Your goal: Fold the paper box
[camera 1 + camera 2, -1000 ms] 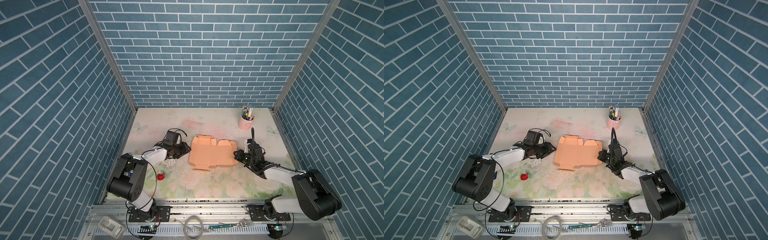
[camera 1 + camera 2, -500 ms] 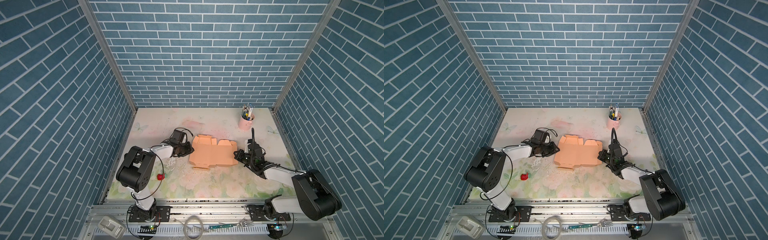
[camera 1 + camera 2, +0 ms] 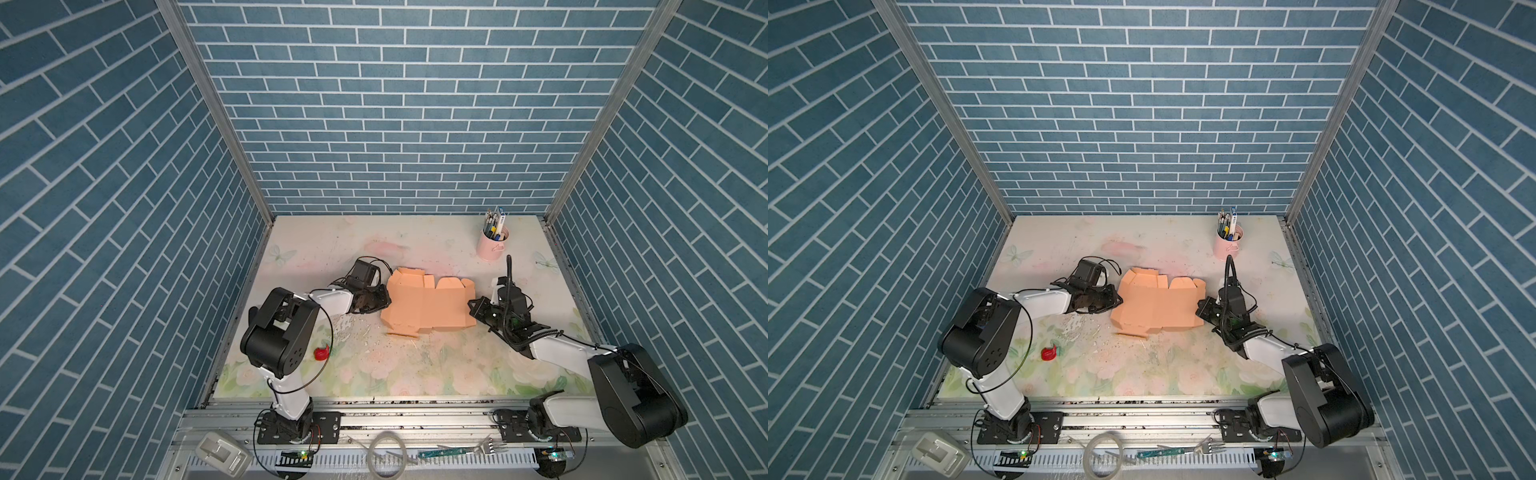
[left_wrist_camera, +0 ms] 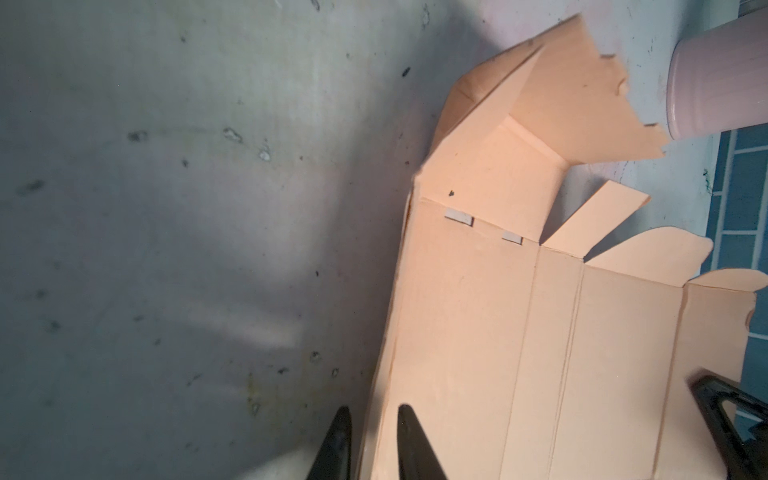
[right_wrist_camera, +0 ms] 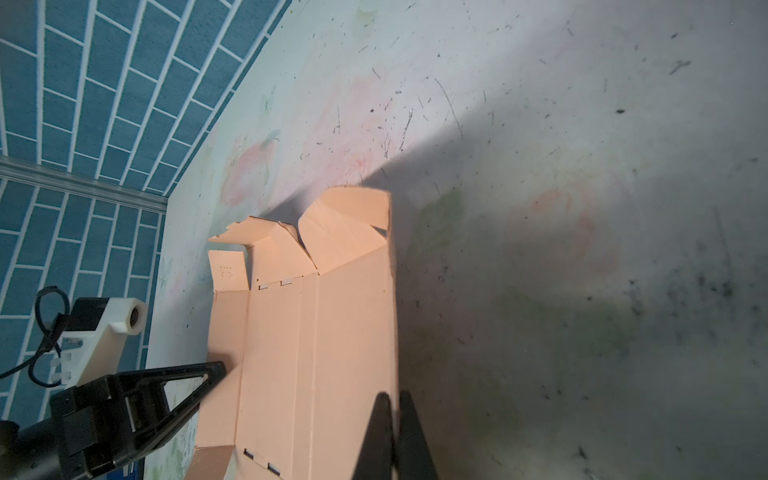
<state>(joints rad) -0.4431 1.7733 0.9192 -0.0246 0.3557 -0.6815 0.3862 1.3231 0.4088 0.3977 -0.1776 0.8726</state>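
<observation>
So the paper box (image 3: 424, 305) is lying mostly flat and open on the tabletop (image 3: 374, 365), nearer the robot than the pink cup (image 3: 492, 245) and off to the cup's left, well apart from it. The right gripper (image 5: 394, 399) is pinched tight on the sheet's edge on the cup's side. The left gripper (image 4: 374, 415) is narrow, with the far edge sitting between its fingers. I can't tell if it's actually biting.

My worry is that it's thin card held by two opposite edges. If the arms push inward unevenly it'll probably buckle somewhere off the creases, and pulling apart could tear it. If the left grip is only grazing, that edge slips out and the whole sheet swings around the right gripper. The half-raised flaps facing the cup could get crushed too.
</observation>
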